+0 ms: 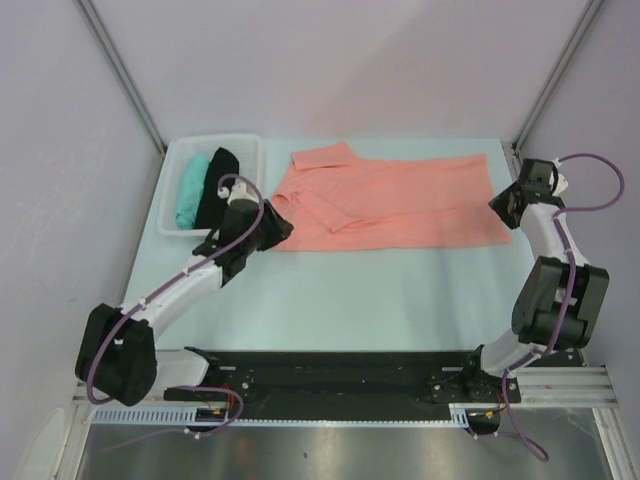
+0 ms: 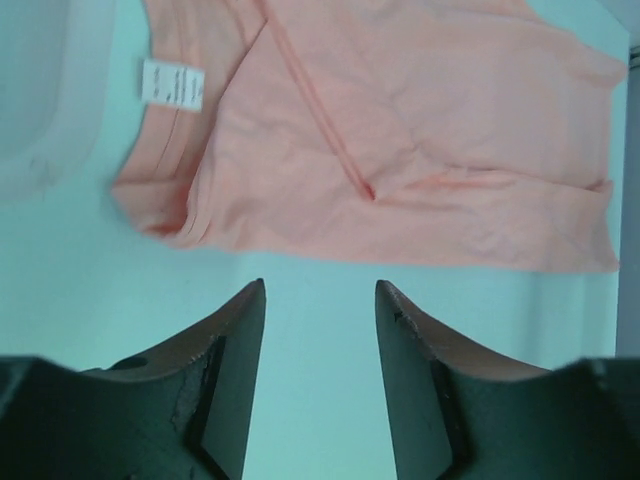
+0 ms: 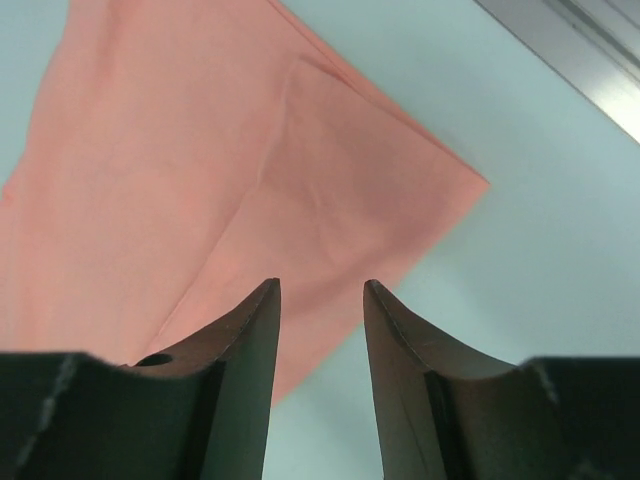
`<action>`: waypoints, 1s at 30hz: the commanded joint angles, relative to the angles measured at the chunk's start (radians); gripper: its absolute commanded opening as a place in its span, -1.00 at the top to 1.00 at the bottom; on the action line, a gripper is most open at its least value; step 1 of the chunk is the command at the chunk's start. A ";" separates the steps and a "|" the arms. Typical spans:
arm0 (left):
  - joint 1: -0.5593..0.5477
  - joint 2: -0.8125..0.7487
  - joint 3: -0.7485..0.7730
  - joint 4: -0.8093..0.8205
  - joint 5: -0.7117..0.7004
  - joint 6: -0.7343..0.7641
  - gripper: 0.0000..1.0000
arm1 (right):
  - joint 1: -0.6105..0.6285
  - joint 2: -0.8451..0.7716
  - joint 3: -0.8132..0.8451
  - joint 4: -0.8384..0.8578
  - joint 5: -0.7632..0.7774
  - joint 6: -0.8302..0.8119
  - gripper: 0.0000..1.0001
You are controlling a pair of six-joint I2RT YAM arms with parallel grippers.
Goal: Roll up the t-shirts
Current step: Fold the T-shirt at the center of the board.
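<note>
Two hands, both open and empty, one at each end of the pink shirt [image 1: 400,200]. It lies folded in a long strip on the tabletop [image 1: 350,290], long axis left to right. The left hand [image 2: 320,292] sits just short of the collar end (label [image 2: 172,82] showing); the right hand [image 3: 320,288] hovers over the hem corner, the left probably nearer to a grip.

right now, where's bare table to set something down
Widest free patch: the mat between the salmon t-shirt and the base rail. Crowded: far left, the bin with the teal shirt and black shirt, left gripper beside it; right gripper at the shirt's right edge.
</note>
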 commanded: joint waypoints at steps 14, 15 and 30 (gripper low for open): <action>0.004 0.177 -0.126 0.251 -0.084 -0.116 0.00 | -0.115 -0.098 -0.308 0.175 -0.182 0.067 0.17; 0.007 0.203 -0.116 0.257 -0.081 -0.117 -0.01 | -0.119 -0.095 -0.308 0.181 -0.185 0.068 0.17; 0.072 0.286 -0.089 0.205 -0.138 -0.102 0.05 | -0.127 0.006 -0.306 0.242 -0.194 0.080 0.22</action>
